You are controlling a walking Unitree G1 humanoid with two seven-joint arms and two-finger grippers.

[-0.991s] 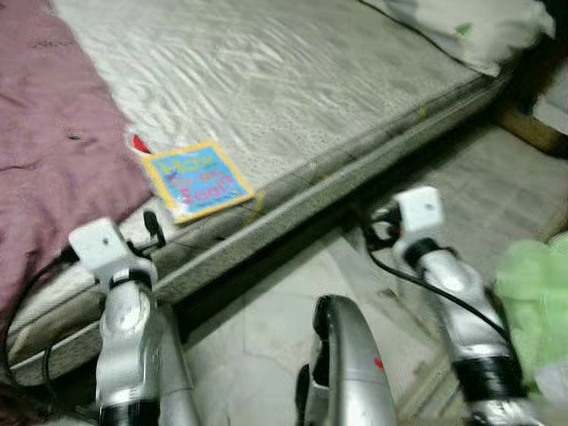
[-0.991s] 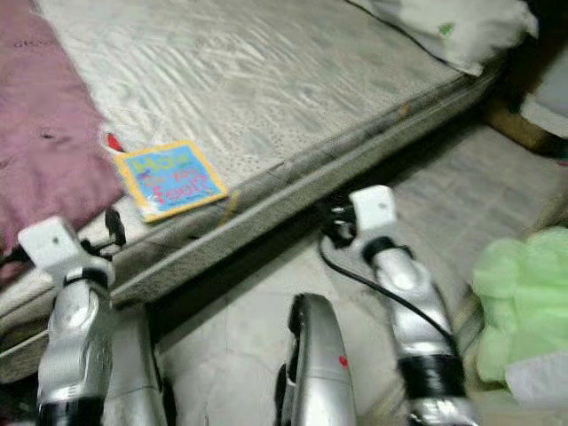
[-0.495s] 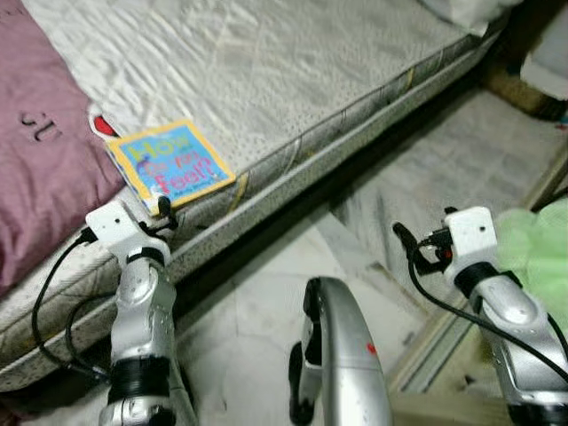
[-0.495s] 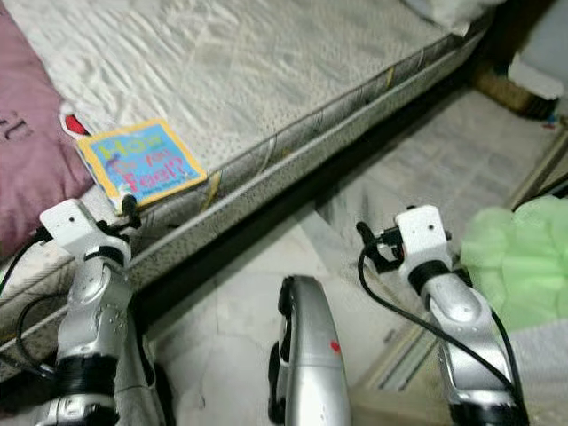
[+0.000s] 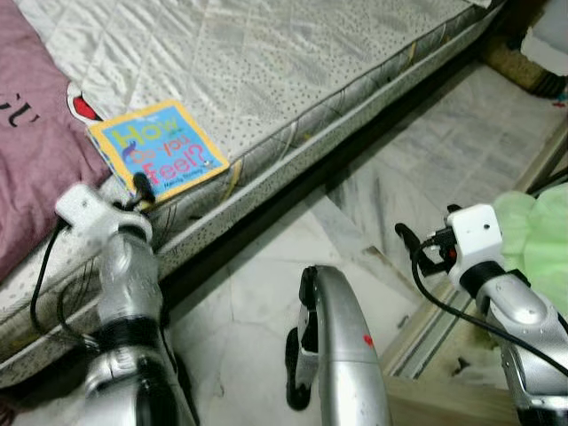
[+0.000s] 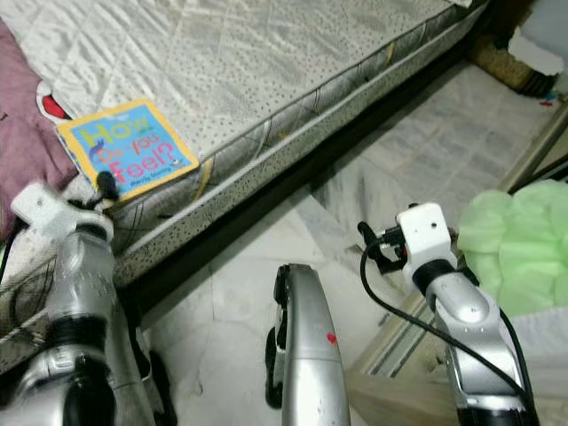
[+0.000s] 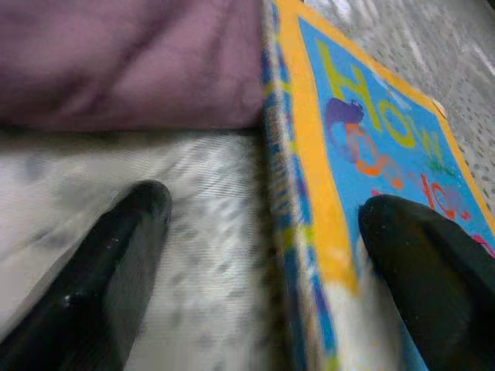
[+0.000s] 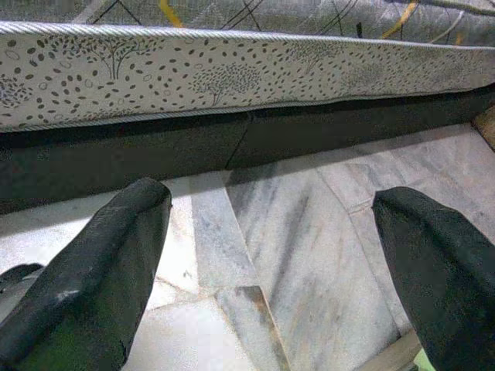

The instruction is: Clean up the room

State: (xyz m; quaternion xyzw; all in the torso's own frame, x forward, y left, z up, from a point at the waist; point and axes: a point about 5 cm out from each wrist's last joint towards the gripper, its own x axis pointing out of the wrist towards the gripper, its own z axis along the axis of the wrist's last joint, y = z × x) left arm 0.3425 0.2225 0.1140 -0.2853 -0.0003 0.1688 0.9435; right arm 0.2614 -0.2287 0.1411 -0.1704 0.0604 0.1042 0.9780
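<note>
We see the board book "How do you feel?" lying flat near the mattress edge, its far corner touching the purple blanket. Our left gripper is at the book's near corner, fingers apart, one on the sheet, one against the cover. Right gripper hangs wide apart over the marble floor, beside a green bag.

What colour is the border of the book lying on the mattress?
Yellow-orange, framing a blue cover, on the book; it shows best in the left eye view.
</note>
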